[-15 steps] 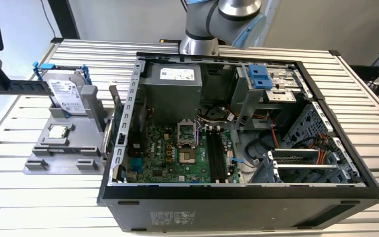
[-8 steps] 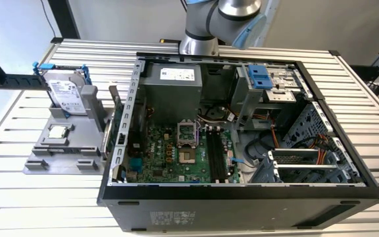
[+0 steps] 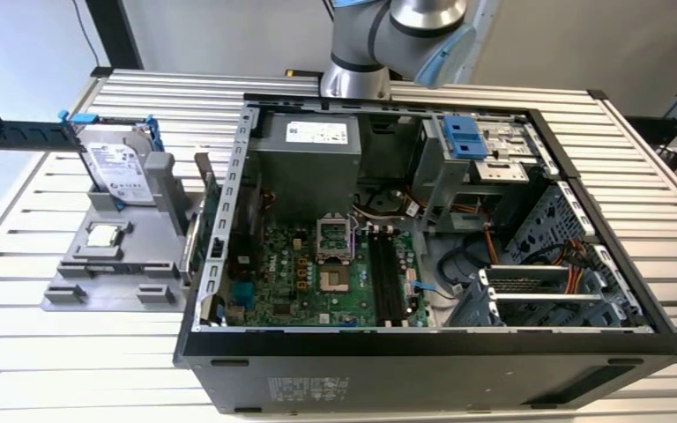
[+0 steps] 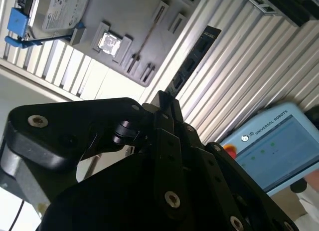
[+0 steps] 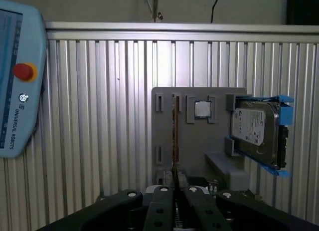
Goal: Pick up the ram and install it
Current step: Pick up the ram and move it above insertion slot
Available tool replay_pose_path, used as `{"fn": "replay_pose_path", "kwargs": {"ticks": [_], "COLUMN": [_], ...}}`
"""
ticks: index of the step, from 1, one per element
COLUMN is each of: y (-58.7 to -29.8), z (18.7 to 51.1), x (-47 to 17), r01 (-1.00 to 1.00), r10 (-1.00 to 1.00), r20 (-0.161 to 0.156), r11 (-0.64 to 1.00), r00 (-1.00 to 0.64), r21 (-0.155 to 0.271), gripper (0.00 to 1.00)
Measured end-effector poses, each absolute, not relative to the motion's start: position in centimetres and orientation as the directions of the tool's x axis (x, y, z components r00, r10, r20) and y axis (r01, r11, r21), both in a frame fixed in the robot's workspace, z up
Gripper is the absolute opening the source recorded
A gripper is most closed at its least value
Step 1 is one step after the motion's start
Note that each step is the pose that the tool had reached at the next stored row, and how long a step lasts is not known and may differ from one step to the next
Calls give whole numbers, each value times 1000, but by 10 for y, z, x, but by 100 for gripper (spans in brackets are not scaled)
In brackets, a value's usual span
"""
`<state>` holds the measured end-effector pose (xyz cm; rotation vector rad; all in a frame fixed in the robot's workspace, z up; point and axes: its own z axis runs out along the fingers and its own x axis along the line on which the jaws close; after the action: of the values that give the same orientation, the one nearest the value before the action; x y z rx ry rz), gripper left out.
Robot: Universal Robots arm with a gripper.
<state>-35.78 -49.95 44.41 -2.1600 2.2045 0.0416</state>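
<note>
Ribbed aluminium slats make up the worktop [image 3: 56, 352], pale and grooved, with a plain wall behind its far edge. Biggest on it is the open computer case [image 3: 433, 370], lying on its side by the near edge with the motherboard [image 3: 303, 282] facing up. At the worktop's edge on the exterior view's left sits a grey fixture [image 3: 115, 264] carrying a hard drive [image 3: 115, 167]. The arm [image 3: 368, 44] stands at the far edge. In the second wrist view the claw [image 4: 164, 104] is closed tight on one end of the ram [image 4: 194, 57], which juts out free, well above the slats. Gripped by its end alone (a long lever), the stick could tilt between the jaws or clip the case rim on entry. If dropped, it might wedge in a groove.
</note>
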Motion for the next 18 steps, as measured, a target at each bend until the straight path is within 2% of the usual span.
{"fn": "replay_pose_path", "kwargs": {"ticks": [18], "y": [-499], "z": [460], "x": [-353], "r01": [-1000], "r10": [-998], "r20": [-58], "r11": [21], "r00": [-20], "r21": [-19], "gripper": [0]}}
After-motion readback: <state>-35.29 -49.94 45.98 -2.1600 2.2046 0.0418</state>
